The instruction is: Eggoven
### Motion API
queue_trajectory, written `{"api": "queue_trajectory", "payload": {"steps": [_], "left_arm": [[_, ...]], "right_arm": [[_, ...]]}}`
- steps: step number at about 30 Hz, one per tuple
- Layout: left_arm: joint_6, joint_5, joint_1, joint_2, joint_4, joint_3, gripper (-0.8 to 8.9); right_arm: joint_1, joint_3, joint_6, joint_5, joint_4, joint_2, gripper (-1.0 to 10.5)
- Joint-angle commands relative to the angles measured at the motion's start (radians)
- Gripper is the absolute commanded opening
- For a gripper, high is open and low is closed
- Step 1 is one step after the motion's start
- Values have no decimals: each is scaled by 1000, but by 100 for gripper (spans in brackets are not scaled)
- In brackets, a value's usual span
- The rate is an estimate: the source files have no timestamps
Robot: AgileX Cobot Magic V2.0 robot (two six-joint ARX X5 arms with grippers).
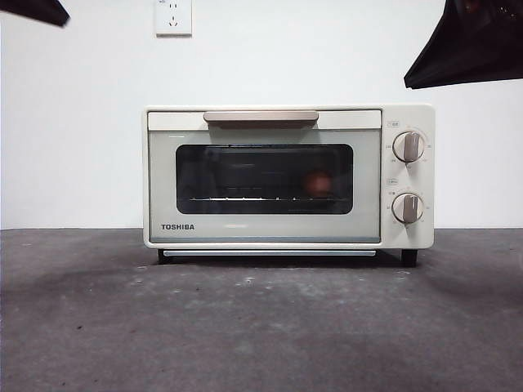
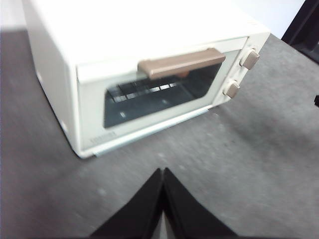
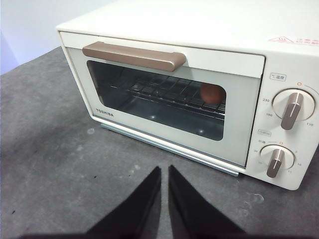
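Observation:
The cream TOSHIBA toaster oven (image 1: pixel 265 229) stands mid-table with its door closed; it also shows in the left wrist view (image 2: pixel 89 94) and in the right wrist view (image 3: pixel 239 134). The reddish-brown egg (image 1: pixel 318 182) lies on the wire rack inside, at the right behind the dark glass, and shows in the right wrist view (image 3: pixel 212 93); the left wrist view shows part of it. My left gripper (image 2: pixel 163 172) is shut and empty, above the table in front of the oven. My right gripper (image 3: pixel 164 170) is shut and empty, also in front of the oven.
The oven has a brown door handle (image 1: pixel 261 117) and two grey knobs (image 1: pixel 408 146) (image 1: pixel 407 207) on its right. A wall socket (image 1: pixel 173 16) sits on the white wall behind. Dark arm parts (image 1: pixel 470 41) hang at the top corners. The table (image 1: pixel 261 327) is dark grey.

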State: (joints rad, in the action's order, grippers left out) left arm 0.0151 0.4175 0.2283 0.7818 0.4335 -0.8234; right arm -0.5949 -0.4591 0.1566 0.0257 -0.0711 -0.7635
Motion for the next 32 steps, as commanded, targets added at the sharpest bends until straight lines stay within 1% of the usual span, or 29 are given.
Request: {"api": "queue_trajectory", "payload": {"steps": [1, 3, 8, 11, 14, 18, 21, 27, 32], "left_arm": [[154, -7, -49, -54, -64, 15, 8], [179, -7, -100, -113, -126, 63, 8], [179, -26, -210, -273, -296, 245, 8], [174, -53, -243, -369, -369, 376, 8], [173, -56, -256, -466, -401, 501, 8], [169, -56, -263, -579, -405, 624, 8], [157, -56, -270, -647, -394, 685, 8], [138, -57, -282, -738, -346, 764, 8], [97, -57, -282, -779, -303, 812, 8]], "right_arm": [[-7, 1, -8, 1, -10, -5, 5], [-7, 1, -8, 1, -10, -5, 5], [-7, 1, -8, 1, -10, -5, 5], [-7, 1, -8, 1, -10, -5, 5], [-7, 1, -8, 1, -10, -5, 5], [-7, 1, -8, 1, -10, -5, 5], [-7, 1, -8, 1, -10, -5, 5], [-7, 1, -8, 1, -10, -5, 5], [-7, 1, -8, 1, -10, -5, 5]]}}
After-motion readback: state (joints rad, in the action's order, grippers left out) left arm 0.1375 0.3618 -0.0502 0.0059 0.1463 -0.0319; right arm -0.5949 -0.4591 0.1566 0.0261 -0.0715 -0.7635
